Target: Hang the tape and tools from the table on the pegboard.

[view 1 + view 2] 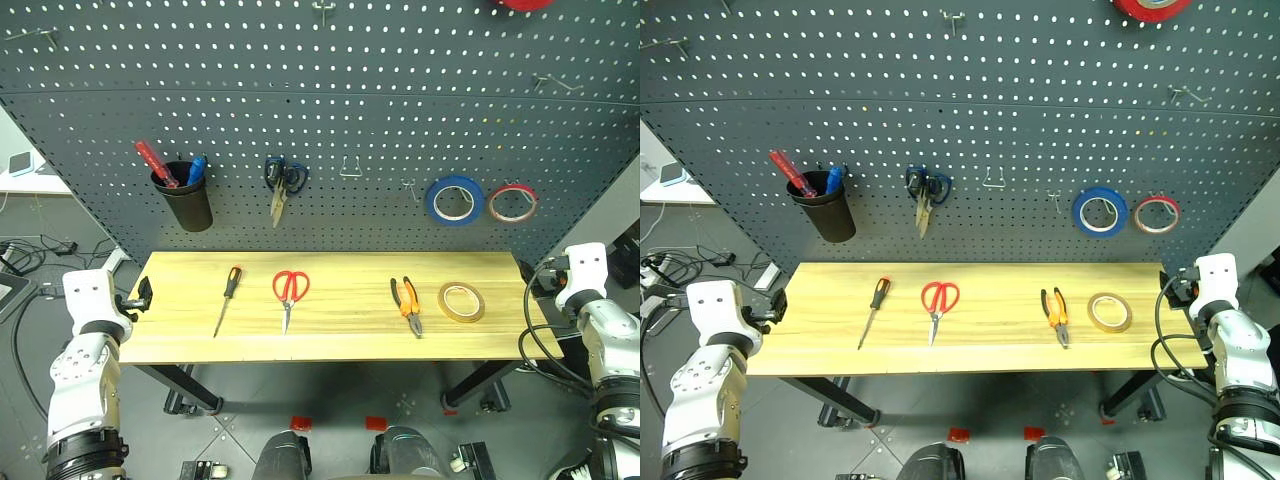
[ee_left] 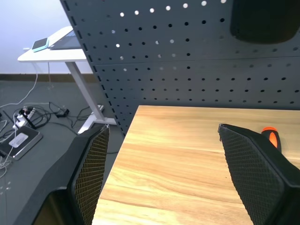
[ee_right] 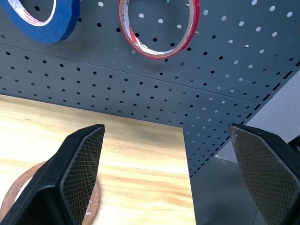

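Tape (image 1: 461,302), flat on counter (image 1: 340,340) by your empty, wide-open right gripper (image 3: 164,173): probably light, stiff, slick; pinch its rim.

Black cup (image 1: 187,203) hung on the wall panel, holding red and blue tools (image 1: 168,167). Blue-handled scissors (image 1: 282,183) hung beside it. Blue tape roll (image 1: 455,200) and red-edged roll (image 1: 512,203) hung side by side, rightward.

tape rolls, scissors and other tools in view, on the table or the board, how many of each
tape rolls: 4 (tan, blue, red-edged, red)
scissors: 2 (red-handled, blue-handled)
pliers: 1
screwdriver: 1
tools in the black cup: 2
total: 10
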`<state>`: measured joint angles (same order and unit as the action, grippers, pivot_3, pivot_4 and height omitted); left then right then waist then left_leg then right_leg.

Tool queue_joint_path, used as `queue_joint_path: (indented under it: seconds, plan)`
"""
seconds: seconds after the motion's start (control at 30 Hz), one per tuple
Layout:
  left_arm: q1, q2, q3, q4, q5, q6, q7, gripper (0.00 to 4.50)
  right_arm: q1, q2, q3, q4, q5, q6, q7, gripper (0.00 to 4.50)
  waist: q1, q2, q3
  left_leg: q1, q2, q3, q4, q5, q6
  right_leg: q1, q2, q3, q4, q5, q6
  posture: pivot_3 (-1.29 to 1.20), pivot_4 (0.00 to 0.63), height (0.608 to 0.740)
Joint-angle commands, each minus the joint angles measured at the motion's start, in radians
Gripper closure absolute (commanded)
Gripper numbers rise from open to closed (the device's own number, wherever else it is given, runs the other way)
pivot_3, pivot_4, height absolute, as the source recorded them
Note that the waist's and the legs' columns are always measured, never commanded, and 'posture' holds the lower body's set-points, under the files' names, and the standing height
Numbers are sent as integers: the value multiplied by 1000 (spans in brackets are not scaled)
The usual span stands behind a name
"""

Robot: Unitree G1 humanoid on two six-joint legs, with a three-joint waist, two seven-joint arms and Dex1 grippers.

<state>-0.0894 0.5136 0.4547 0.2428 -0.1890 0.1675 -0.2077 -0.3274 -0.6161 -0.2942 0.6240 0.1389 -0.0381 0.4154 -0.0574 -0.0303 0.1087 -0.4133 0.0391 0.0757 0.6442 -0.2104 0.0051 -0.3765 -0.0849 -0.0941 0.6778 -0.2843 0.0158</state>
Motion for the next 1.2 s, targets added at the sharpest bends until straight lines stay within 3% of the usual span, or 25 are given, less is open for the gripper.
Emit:
queue_joint_path:
  seconds: [0.03, 0.3, 0.53, 0.73, 0.97, 1.2]
  plan:
    - [-8, 21, -5, -9, 20, -32, 3, 585, -10, -12, -22, -19, 16, -23, -1, 0, 0, 0, 0, 0, 0, 0, 0, 0, 0, 0, 0, 0, 0, 0, 0, -102, 63, 740]
    - [8, 32, -23, -61, 43, -31, -18, 585, 18, 9, -7, -94, 53, 19, 62, 0, 0, 0, 0, 0, 2, 5, -1, 0, 0, -3, 1, 3, 0, 0, 1, -92, 86, 740]
    - [46, 90, -231, -288, 58, -22, -256, 585, 204, -5, 128, -454, 44, 178, 200, 0, 9, 8, 27, -1, 4, 7, -1, -2, -1, -5, 2, 5, -1, -3, 2, -132, 167, 740]
    - [-97, 94, -348, -309, 29, 48, -379, 585, 224, -11, 225, -631, -2, 411, 168, 0, 13, 13, 65, -4, 5, 9, -1, -1, 1, -10, 2, 7, 1, -4, 1, -170, 218, 740]
    - [-220, 85, -509, -285, 37, 30, -562, 585, 100, -14, 301, -537, -71, 511, 169, 0, 0, 8, 111, -5, 6, 14, -2, -2, 2, -13, 4, 13, 0, -1, -3, -210, 269, 740]
    - [-356, 11, -645, -199, 29, -2, -709, 585, -133, 4, 393, -199, -161, 450, 188, 0, -4, 4, 169, -6, 6, 16, -2, -2, 2, -15, 7, 17, 1, -1, -2, -229, 334, 740]
